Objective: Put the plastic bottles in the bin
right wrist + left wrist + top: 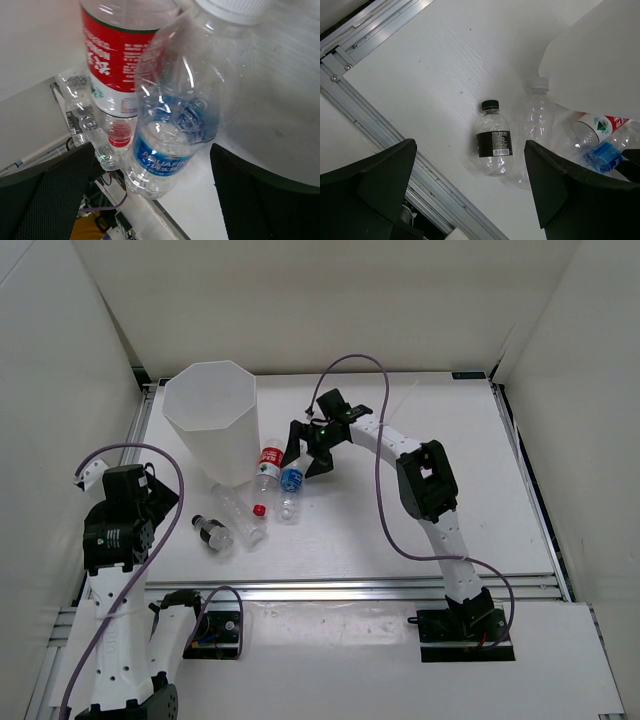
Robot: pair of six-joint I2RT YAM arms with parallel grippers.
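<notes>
White bin (210, 420) stands near the tabletop's (450, 440) far-left corner, nothing inside; all four plastic bottles (240, 510) lie clustered at its near side, so none done. Right gripper (305, 460) jaws spread wide, blue-labelled bottle (165, 150) between them, unpinched, red-labelled bottle (115, 60) touching it. Left gripper (470, 190) also spread, short dark-labelled bottle (494, 145) below, apart

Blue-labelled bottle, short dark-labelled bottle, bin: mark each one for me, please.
blue-labelled bottle (162, 157), right wrist view, on its blue label.
short dark-labelled bottle (493, 144), left wrist view, on its dark label.
bin (215, 450), top external view, on its white outer wall.
</notes>
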